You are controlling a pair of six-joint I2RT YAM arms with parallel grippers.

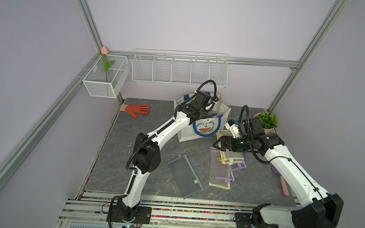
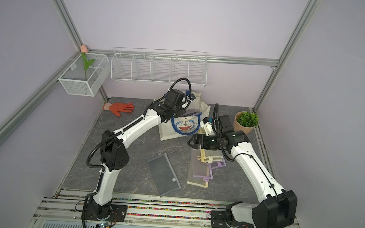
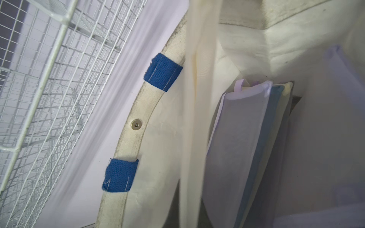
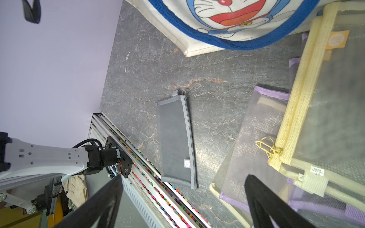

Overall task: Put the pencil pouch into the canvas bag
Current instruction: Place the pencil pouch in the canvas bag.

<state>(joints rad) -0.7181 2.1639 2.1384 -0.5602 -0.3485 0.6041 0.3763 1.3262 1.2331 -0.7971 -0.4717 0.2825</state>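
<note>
Closest to me, along the bottom of the frame, both arms are bolted to a metal rail [image 1: 192, 207]. Above it, on the dark stone-look surface [image 1: 114, 149], a grey pouch [image 1: 185, 176] lies flat at lower centre. Just right of it sits a loose heap of yellow and purple mesh pouches [image 1: 223, 169]. The right hand [image 1: 216, 144] hovers over that heap's upper end, fingers spread wide, holding nothing. At centre frame stands the canvas bag [image 1: 186, 135], cat face forward. The left arm [image 1: 167, 126] bends over its mouth with the left hand buried inside, its fingers nearly closed. In the left wrist view a cream pouch [image 3: 197, 102] shows as a blurred streak inside the bag, beside a bundle of pouches [image 3: 243, 142] standing against its wall.
</note>
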